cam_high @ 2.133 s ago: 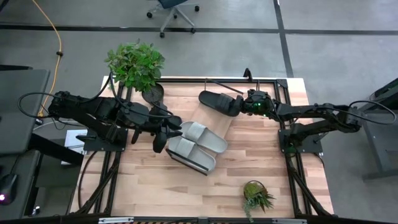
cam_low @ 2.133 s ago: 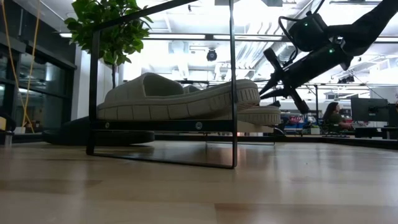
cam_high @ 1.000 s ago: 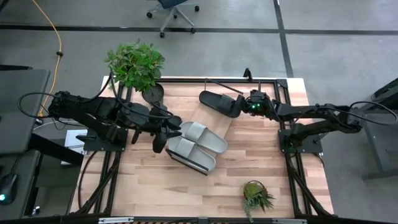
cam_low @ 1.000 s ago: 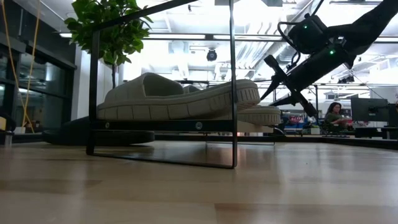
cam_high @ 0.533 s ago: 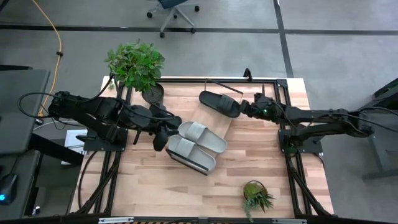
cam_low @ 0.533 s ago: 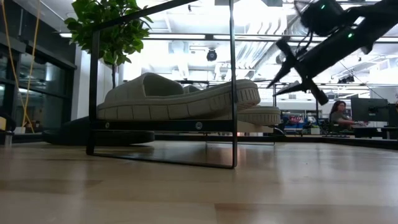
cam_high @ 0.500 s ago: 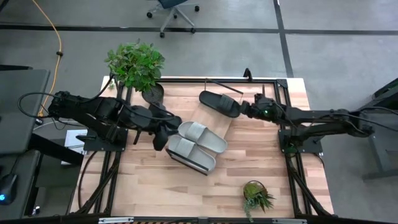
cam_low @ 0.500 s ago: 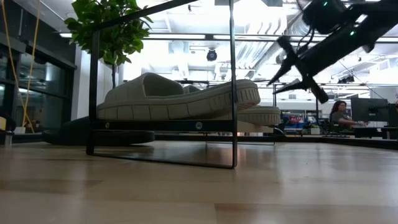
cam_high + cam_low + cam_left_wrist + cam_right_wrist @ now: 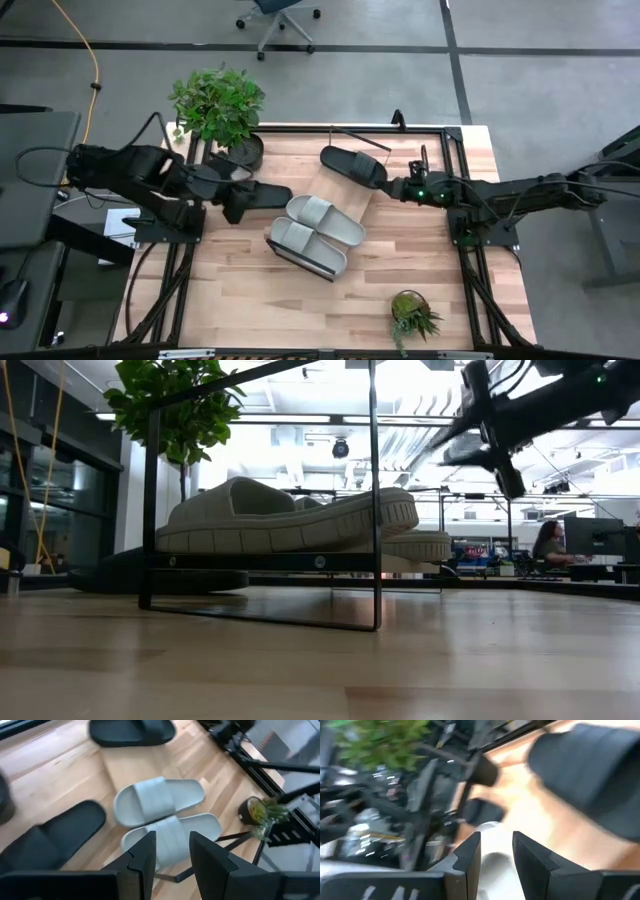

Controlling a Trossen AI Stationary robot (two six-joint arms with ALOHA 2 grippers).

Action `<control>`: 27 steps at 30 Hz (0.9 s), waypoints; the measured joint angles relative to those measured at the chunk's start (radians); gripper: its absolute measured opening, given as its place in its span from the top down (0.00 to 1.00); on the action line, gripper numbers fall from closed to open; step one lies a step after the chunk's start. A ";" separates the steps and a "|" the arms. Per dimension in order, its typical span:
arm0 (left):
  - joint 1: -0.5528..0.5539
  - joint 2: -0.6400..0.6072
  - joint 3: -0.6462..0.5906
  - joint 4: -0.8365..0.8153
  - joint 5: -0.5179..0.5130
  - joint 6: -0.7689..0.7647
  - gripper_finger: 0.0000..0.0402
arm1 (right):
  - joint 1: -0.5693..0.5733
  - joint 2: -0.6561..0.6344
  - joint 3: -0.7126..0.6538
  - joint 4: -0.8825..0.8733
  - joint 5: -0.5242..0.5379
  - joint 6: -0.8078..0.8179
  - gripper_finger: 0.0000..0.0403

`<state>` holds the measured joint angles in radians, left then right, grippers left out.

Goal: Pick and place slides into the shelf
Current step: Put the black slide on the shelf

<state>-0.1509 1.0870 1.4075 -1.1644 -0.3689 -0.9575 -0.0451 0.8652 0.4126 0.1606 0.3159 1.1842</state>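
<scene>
The shelf [image 9: 352,195] is a light plank in a dark wire frame [image 9: 375,490], lying slantwise mid-table. Two pale slides [image 9: 325,220] [image 9: 305,248] rest sole-down side by side on it, also seen in the left wrist view [image 9: 160,802]. One black slide [image 9: 352,165] lies at the shelf's far end. A second black slide [image 9: 265,192] lies flat on the table left of the shelf [image 9: 55,835]. My left gripper [image 9: 172,840] is open and empty just left of that slide [image 9: 236,206]. My right gripper [image 9: 495,840] is open and empty, right of the far black slide [image 9: 391,186].
A big potted plant [image 9: 218,105] and a dark pot [image 9: 245,150] stand at the far left corner. A small plant [image 9: 412,315] stands near the front right. A person [image 9: 545,545] sits in the room beyond the table.
My left gripper has drawn back toward the table's left edge, and the second black slide now lies flat on the table beside the shelf. My right gripper has risen and pulled back from the far black slide, which has stayed in place.
</scene>
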 joint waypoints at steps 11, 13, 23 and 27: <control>0.000 -0.118 -0.143 -0.181 -0.056 -0.368 0.73 | 0.006 0.003 0.000 0.158 -0.088 -0.132 0.74; 0.000 -0.149 -0.212 -0.190 -0.045 -0.451 0.73 | 0.007 0.004 0.000 0.157 -0.112 -0.158 0.74; 0.001 -0.358 -0.559 0.005 0.023 -0.653 0.70 | 0.007 0.004 0.000 0.157 -0.158 -0.180 0.74; 0.001 -0.440 -0.638 -0.003 0.023 -0.714 0.60 | 0.007 0.004 0.000 0.157 -0.170 -0.183 0.74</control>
<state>-0.1498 0.6472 0.7696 -1.1672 -0.3462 -1.6711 -0.0383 0.8696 0.4126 0.3176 0.1459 1.0016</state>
